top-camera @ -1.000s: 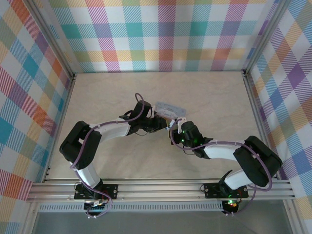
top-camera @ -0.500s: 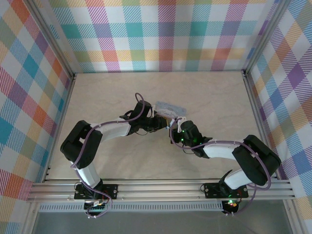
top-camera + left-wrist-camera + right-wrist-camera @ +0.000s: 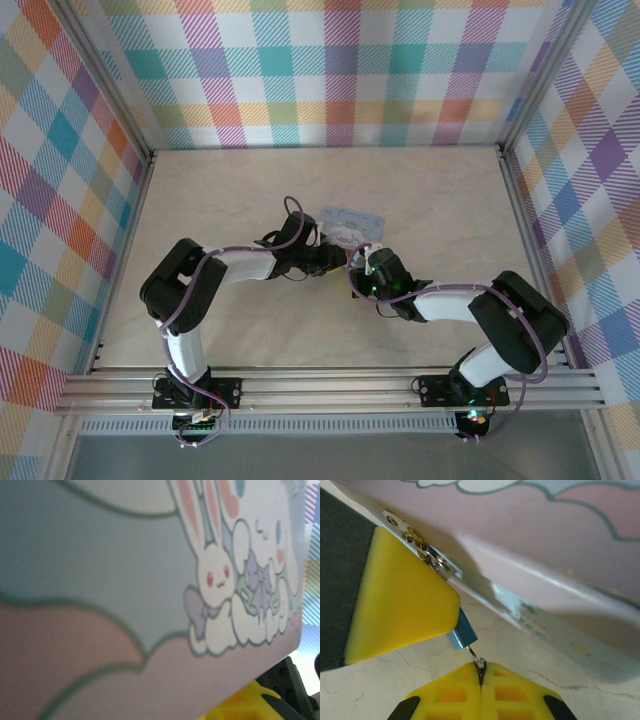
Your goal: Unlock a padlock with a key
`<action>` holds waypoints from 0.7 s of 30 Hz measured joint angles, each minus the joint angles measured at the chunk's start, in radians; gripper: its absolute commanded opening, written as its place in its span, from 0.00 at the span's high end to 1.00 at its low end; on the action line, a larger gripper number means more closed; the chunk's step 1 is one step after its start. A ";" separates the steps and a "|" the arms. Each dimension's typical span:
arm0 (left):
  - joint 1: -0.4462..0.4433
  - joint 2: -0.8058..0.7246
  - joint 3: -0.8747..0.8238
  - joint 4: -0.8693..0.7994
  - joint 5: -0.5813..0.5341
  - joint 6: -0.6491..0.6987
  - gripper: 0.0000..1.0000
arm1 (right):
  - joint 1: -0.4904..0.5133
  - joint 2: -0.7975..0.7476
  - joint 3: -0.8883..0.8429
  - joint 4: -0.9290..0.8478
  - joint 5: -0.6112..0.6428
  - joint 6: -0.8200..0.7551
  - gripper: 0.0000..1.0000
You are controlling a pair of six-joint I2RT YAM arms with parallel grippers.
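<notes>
The tiny blue padlock [image 3: 463, 632] hangs below the hasp [image 3: 420, 545] of the pale blue cartoon tin [image 3: 545, 555]. A yellow finger [image 3: 405, 595] of my left gripper [image 3: 335, 258] presses over most of the padlock, so only its lower corner shows. A thin silvery key [image 3: 478, 659] runs from the padlock's bottom into my right gripper [image 3: 481, 672], whose fingers are shut on it. In the top view the two grippers meet just below the tin [image 3: 352, 218], with the right gripper [image 3: 357, 268] to the right. The left wrist view is pressed against the tin's printed face [image 3: 125, 580].
The tin is tilted, with one edge raised above the pale marbled table [image 3: 395, 675]. Plaid walls [image 3: 330, 70] enclose the table on three sides. An aluminium rail [image 3: 330, 385] runs along the near edge by the arm bases.
The left arm's elbow has swung inward and up toward the table's centre. The tin has shifted slightly. The right gripper has stayed at the padlock.
</notes>
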 measured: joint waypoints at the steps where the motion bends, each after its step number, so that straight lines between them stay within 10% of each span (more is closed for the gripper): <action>1: 0.000 0.006 -0.003 0.006 0.000 -0.004 0.64 | -0.003 0.003 0.000 -0.004 -0.005 0.000 1.00; 21: 0.043 -0.174 -0.212 0.106 -0.073 -0.096 0.27 | -0.018 0.031 0.093 -0.214 -0.086 0.040 1.00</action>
